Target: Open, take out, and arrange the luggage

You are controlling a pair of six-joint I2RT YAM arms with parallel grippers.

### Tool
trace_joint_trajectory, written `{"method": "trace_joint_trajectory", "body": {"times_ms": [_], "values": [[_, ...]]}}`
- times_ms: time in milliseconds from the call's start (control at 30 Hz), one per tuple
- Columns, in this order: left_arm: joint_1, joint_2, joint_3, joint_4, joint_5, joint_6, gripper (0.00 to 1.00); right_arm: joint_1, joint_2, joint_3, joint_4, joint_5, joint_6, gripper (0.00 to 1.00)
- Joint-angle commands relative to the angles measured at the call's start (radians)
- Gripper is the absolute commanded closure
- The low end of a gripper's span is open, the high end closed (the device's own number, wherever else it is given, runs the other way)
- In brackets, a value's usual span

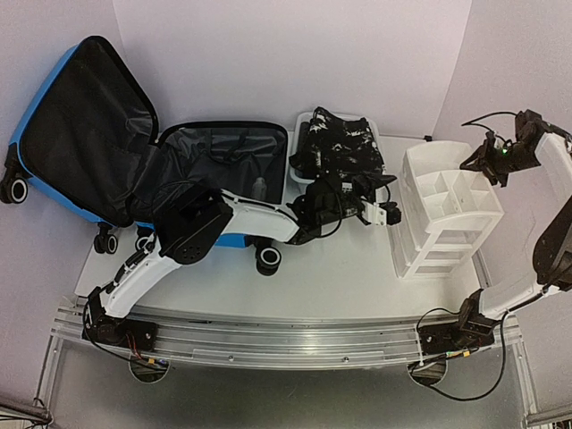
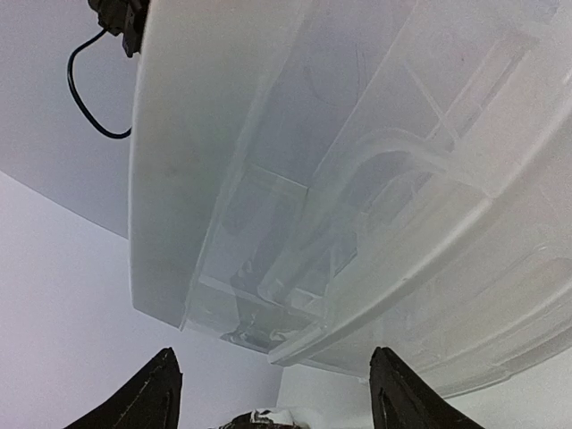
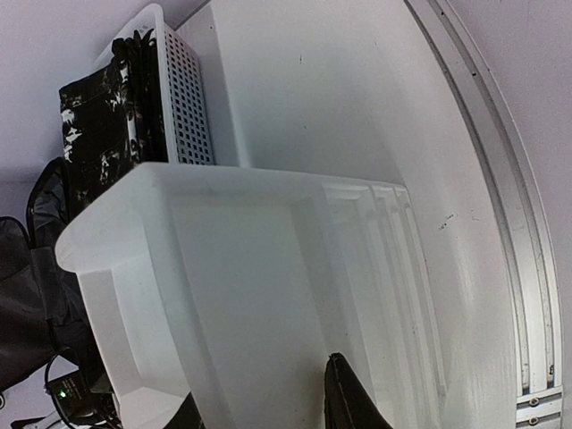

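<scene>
The luggage [image 1: 85,125] lies open at the left, its blue lid propped up and showing black lining, with the base half [image 1: 223,147] flat on the table. My left gripper [image 1: 391,214] [image 2: 273,353] reaches across to the left side of the white organizer [image 1: 447,201] [image 2: 357,179]. It is open, and a black-and-white scrap [image 2: 255,418] shows low between its fingers. I cannot tell whether that scrap is held. My right gripper [image 1: 469,164] [image 3: 261,380] is raised at the organizer's [image 3: 250,268] far right corner, its fingers apart.
A white perforated basket [image 1: 304,121] [image 3: 183,98] to the left of the organizer holds black-and-white clothing [image 1: 344,143] [image 3: 98,116]. A suitcase wheel [image 1: 268,259] sits under my left forearm. An aluminium rail [image 1: 286,335] [image 3: 500,223] runs along the near table edge.
</scene>
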Motion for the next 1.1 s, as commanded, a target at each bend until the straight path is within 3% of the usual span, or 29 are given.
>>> {"method": "trace_joint_trajectory", "body": {"times_ms": [0, 133, 267, 367, 467, 700, 933, 1067], "values": [[0.007, -0.199, -0.035, -0.270, 0.008, -0.346, 0.29, 0.009, 0.021, 0.009, -0.074, 0.025, -0.025, 0.71], [0.041, -0.247, 0.022, -0.475, 0.097, -0.676, 0.29, 0.008, 0.028, 0.010, -0.073, 0.017, -0.025, 0.71], [0.094, -0.242, 0.102, -0.568, 0.432, -1.114, 0.28, 0.008, 0.036, 0.012, -0.073, 0.007, -0.025, 0.71], [0.112, -0.181, 0.156, -0.430, 0.622, -1.536, 0.25, 0.008, 0.039, 0.013, -0.073, 0.007, -0.025, 0.71], [0.118, -0.103, 0.190, -0.151, 0.662, -1.886, 0.23, 0.007, 0.040, 0.015, -0.073, 0.006, -0.023, 0.71], [0.093, 0.000, 0.313, -0.098, 0.504, -2.162, 0.15, 0.007, 0.045, 0.014, -0.075, 0.012, -0.020, 0.71], [0.060, 0.019, 0.252, -0.048, 0.387, -2.373, 0.20, 0.008, 0.070, 0.022, -0.076, 0.009, -0.023, 0.71], [0.054, 0.001, 0.193, -0.086, 0.337, -2.422, 0.23, 0.008, 0.095, 0.040, -0.076, 0.004, -0.026, 0.71]]}}
